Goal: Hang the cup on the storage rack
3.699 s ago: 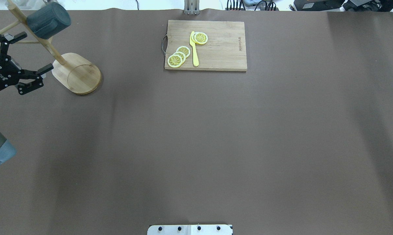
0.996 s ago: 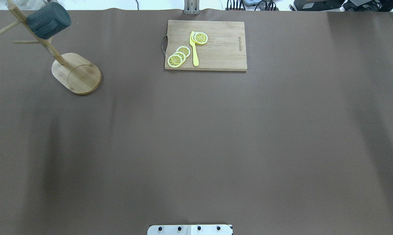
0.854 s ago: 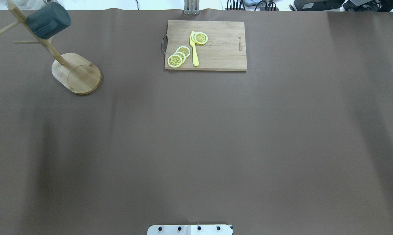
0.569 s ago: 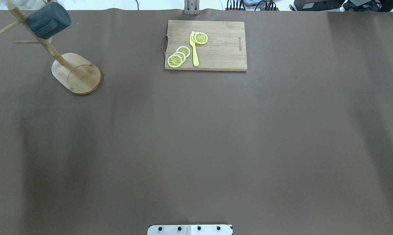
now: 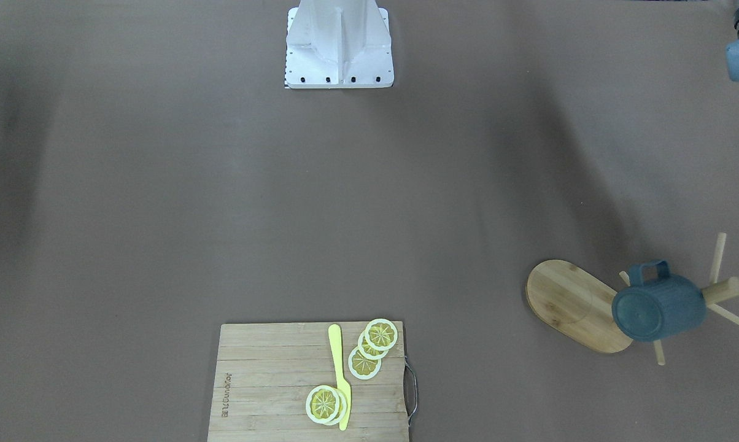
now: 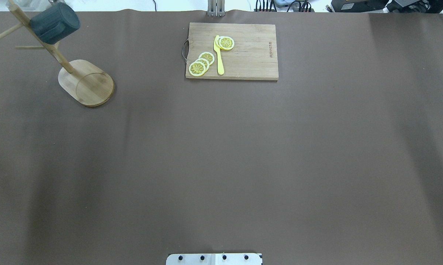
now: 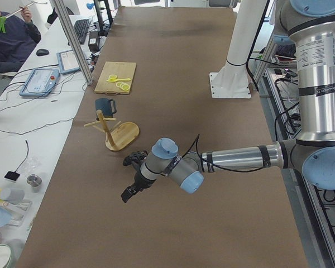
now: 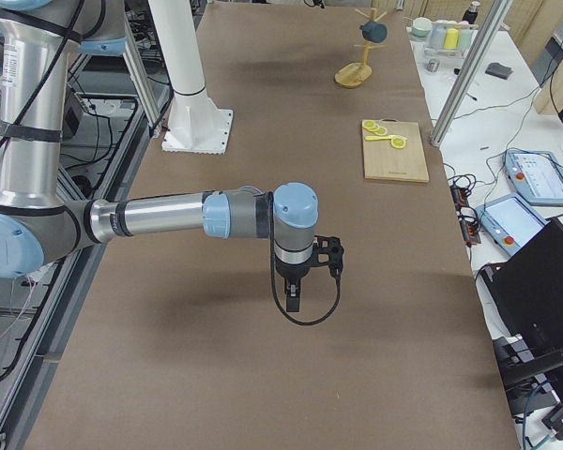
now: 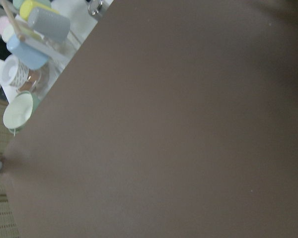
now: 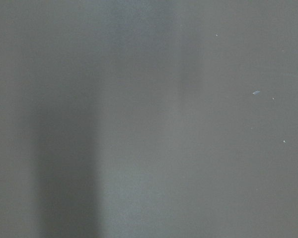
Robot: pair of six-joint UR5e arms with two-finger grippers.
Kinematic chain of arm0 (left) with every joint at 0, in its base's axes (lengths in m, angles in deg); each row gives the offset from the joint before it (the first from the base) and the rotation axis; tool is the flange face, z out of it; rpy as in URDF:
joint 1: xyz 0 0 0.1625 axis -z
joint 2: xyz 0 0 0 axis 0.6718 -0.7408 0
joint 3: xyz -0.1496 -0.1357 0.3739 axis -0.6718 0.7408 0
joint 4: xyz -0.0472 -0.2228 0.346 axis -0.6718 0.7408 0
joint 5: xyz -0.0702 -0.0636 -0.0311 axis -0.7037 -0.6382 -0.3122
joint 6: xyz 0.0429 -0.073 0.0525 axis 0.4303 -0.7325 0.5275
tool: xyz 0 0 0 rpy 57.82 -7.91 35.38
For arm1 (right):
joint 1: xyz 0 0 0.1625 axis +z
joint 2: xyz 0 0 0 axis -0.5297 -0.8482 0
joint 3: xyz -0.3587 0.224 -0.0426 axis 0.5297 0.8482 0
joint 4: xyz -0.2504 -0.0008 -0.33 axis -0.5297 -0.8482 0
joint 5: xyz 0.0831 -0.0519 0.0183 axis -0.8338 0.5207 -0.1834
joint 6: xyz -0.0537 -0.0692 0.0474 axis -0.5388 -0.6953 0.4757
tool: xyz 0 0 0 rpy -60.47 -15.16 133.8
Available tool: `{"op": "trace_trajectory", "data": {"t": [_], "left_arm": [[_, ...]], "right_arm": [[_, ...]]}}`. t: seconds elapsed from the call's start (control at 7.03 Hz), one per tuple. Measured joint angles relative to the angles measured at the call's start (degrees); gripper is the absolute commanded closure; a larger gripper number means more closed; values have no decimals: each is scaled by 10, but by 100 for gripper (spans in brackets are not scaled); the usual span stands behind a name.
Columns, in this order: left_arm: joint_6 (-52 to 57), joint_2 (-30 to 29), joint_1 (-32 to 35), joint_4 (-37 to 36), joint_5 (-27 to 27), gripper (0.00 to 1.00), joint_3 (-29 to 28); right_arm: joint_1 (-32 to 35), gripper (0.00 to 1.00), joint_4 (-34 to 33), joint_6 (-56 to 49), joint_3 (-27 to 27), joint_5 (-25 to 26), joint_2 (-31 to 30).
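Note:
The blue-grey ribbed cup (image 6: pixel 54 23) hangs by its handle on a peg of the bamboo storage rack (image 6: pixel 85 82) at the table's far left corner, its bottom facing out. Both also show in the front-facing view, the cup (image 5: pixel 658 309) beside the rack's oval base (image 5: pixel 566 301). My left gripper (image 7: pixel 127 180) shows only in the exterior left view, over bare table well short of the rack (image 7: pixel 123 134). My right gripper (image 8: pixel 294 298) shows only in the exterior right view, pointing down over the table. I cannot tell whether either is open or shut. Neither touches the cup.
A rectangular cutting board (image 6: pixel 231 50) with lemon slices (image 6: pixel 201 63) and a yellow knife (image 6: pixel 218 55) lies at the far middle. A side table with cups (image 9: pixel 35 34) and devices (image 7: pixel 42 84) runs along the table's far edge. The robot's base (image 5: pixel 339 46) stands at the near edge.
My left gripper, open beside the rack 3.7 s ago, has left the overhead view. The cup stays hanging on the rack. Nothing else has moved in the last second.

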Motion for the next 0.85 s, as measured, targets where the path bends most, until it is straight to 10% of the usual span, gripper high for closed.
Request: {"op": "trace_trajectory", "data": {"t": [0.57,0.85], "left_arm": [[-63,-19,40,-78,-83,1,-2],[-97,-70,74,-289,-204,1,33]], "right_arm": [[0,0,11,0,9,0,0],[1,0,12,-1,11,0,0]]}}
